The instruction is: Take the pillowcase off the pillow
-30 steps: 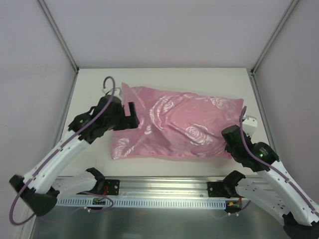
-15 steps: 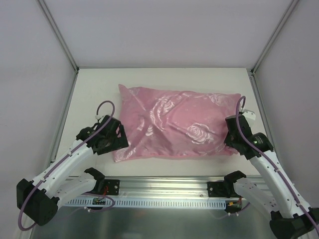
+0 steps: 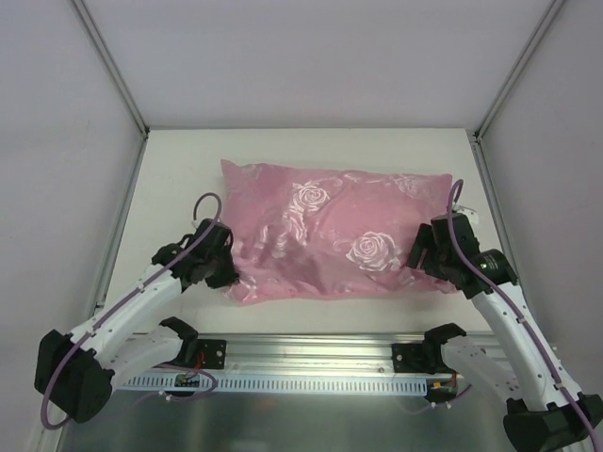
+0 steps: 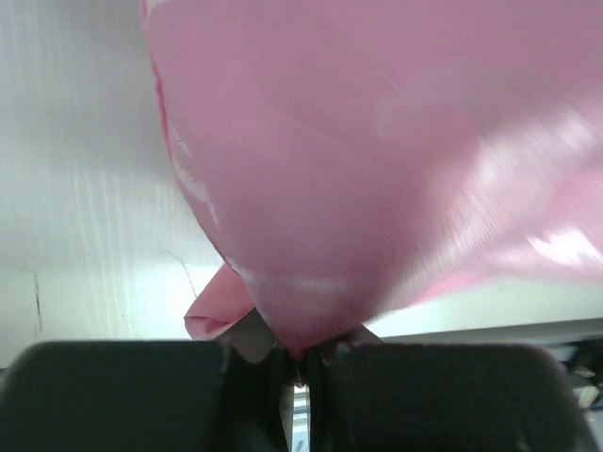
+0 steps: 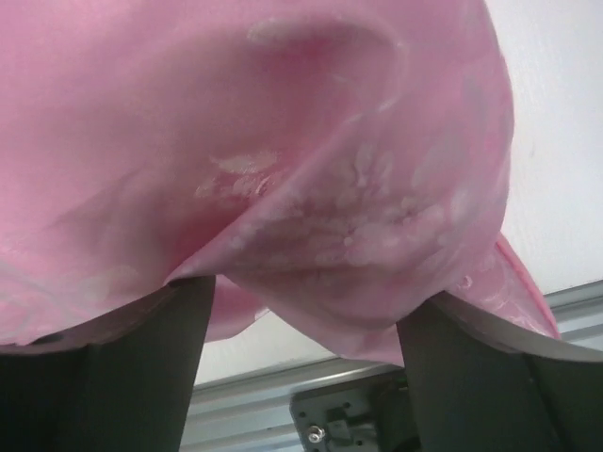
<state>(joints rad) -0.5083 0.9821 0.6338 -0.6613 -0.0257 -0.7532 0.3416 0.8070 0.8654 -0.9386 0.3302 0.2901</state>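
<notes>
The pink pillowcase [image 3: 330,231] with pale rose print lies bulging across the middle of the white table [image 3: 179,169]. The pillow is hidden inside it. My left gripper [image 3: 232,274] sits at the near-left corner, and in the left wrist view it [image 4: 300,363] is shut on a pinch of the pillowcase [image 4: 377,141], which rises taut from the jaws. My right gripper [image 3: 420,254] is at the near-right corner. In the right wrist view it [image 5: 306,315] stands open, and the pillowcase [image 5: 283,141] sags between the two fingers [image 5: 141,377] without being clamped.
A metal rail [image 3: 311,363] with both arm bases runs along the table's near edge. White walls with grey frame posts [image 3: 111,66] close in the left, right and back sides. Bare table shows behind and to the left of the pillowcase.
My left gripper came down from above the left side to the near-left corner and shut on the fabric. The right gripper opened and let go of its corner. The near-left edge got bunched.
</notes>
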